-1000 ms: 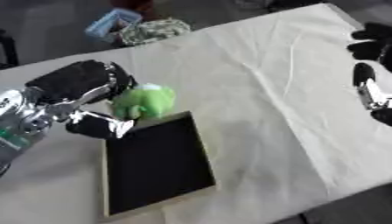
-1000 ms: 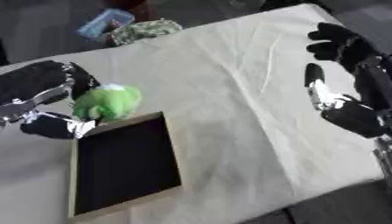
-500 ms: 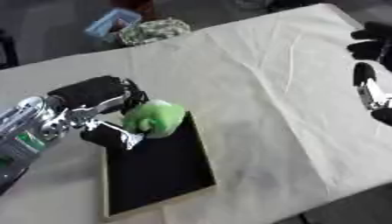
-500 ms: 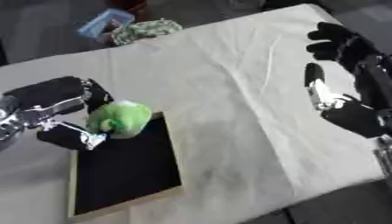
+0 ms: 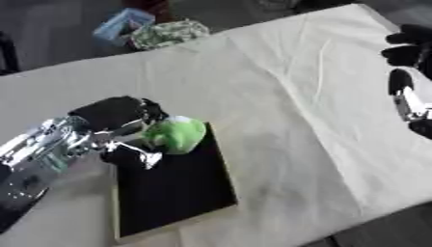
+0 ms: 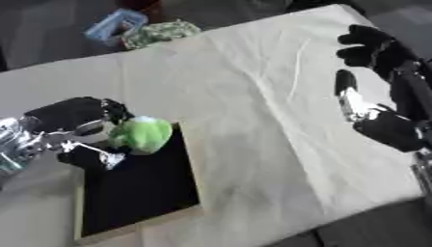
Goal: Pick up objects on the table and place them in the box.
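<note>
Left hand (image 5: 114, 126) curled round green soft object (image 5: 174, 135) over box (image 5: 177, 193) far end; right hand (image 6: 377, 91) idle, fingers relaxed.

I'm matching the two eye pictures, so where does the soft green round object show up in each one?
Left eye view: soft green round object left of centre, over the black wooden-rimmed box's top edge.
Right eye view: further left, same spot on the box.
Shared landmark: left robot hand curled round it.
</note>
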